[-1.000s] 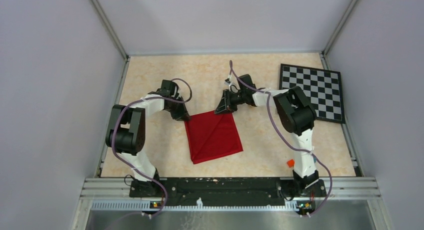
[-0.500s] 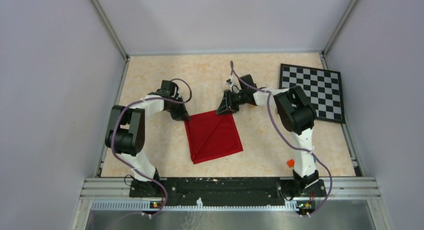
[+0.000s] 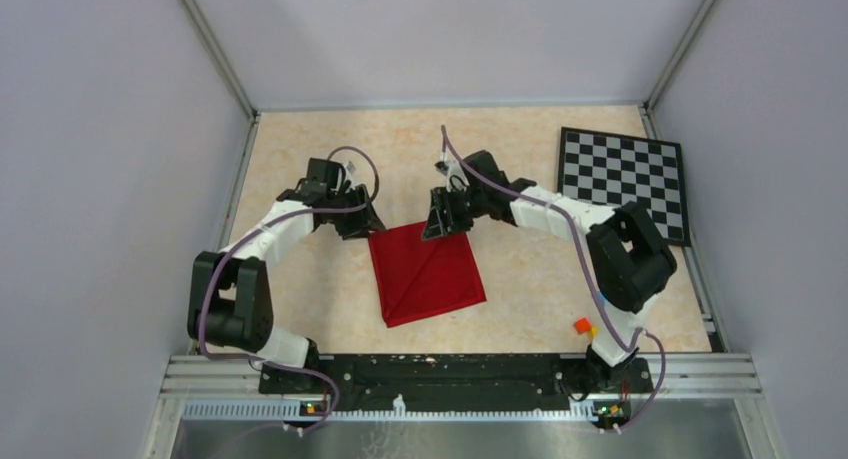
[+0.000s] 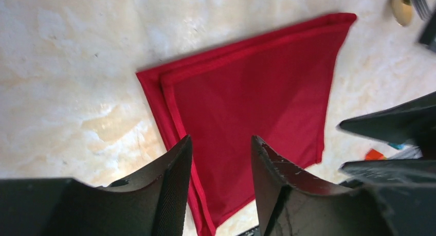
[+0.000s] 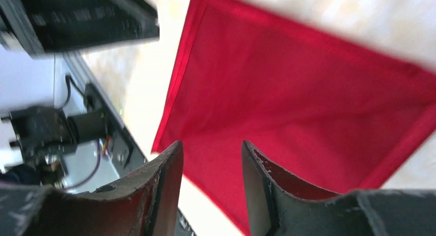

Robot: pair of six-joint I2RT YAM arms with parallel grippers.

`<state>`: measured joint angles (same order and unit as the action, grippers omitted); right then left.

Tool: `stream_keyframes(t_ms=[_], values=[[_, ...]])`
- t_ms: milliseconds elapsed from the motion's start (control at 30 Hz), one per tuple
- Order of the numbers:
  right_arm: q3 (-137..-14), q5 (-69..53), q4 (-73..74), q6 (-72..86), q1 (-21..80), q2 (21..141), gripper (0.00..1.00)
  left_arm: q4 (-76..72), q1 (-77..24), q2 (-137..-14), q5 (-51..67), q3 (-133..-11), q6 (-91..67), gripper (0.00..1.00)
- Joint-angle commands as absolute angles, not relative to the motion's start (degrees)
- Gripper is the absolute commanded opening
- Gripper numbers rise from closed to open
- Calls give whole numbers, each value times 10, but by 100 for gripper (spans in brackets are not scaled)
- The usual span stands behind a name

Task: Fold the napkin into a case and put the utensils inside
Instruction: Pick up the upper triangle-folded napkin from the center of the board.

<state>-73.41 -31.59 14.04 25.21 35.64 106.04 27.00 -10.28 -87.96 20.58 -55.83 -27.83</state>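
Note:
The deep-red napkin [image 3: 427,273] lies folded flat on the table, with a diagonal crease across it. My left gripper [image 3: 362,224] hovers at its far left corner, open and empty, and the cloth [image 4: 247,97] shows between its fingers [image 4: 177,164]. My right gripper [image 3: 439,225] hovers over the middle of the far edge, open and empty above the cloth [image 5: 313,102]. The gold spoon's bowl [image 4: 400,7] and the dark fork's tines [image 4: 420,0] show only at the top right edge of the left wrist view. In the top view the right arm hides them.
A black-and-white checkered board [image 3: 625,182] lies at the back right. Small orange and yellow blocks [image 3: 582,327] sit near the right arm's base. Metal rails and walls enclose the table. The left arm [image 5: 77,15] shows in the right wrist view.
Both arms have swung: the left elbow moved down and left, and the right arm's elbow moved right and nearer. Both grippers have drawn slightly back from the napkin's far edge. The napkin has not moved.

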Motion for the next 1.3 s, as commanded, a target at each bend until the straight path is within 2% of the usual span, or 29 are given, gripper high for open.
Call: stream_keyframes(t_ms=[0, 233, 400, 500, 567, 600, 667, 833, 900, 1033, 1267], values=[[-608, -288, 98, 284, 384, 991, 45, 281, -105, -799, 248, -517, -270, 56], [-473, -291, 18, 319, 384, 969, 42, 281, -112, -713, 257, -444, -292, 66], [-436, -189, 64, 302, 372, 954, 39, 285, -112, -665, 265, -438, -297, 75], [-444, -100, 108, 278, 371, 930, 39, 276, -111, -657, 286, -431, -305, 76], [-459, -54, 131, 265, 371, 917, 39, 260, -112, -660, 307, -419, -318, 75], [-469, -37, 140, 256, 370, 915, 40, 251, -112, -662, 313, -411, -327, 70], [-495, -17, 158, 234, 370, 925, 40, 231, -112, -666, 312, -395, -343, 67], [-540, -70, 171, 210, 399, 902, 43, 217, -117, -700, 283, -384, -388, 63], [-547, -111, 165, 217, 410, 889, 44, 213, -118, -721, 271, -389, -409, 58], [-553, -172, 136, 218, 453, 882, 44, 187, -122, -750, 253, -393, -470, 59], [-599, -101, 147, 180, 575, 926, 45, 183, -140, -821, 217, -421, -516, 57]])
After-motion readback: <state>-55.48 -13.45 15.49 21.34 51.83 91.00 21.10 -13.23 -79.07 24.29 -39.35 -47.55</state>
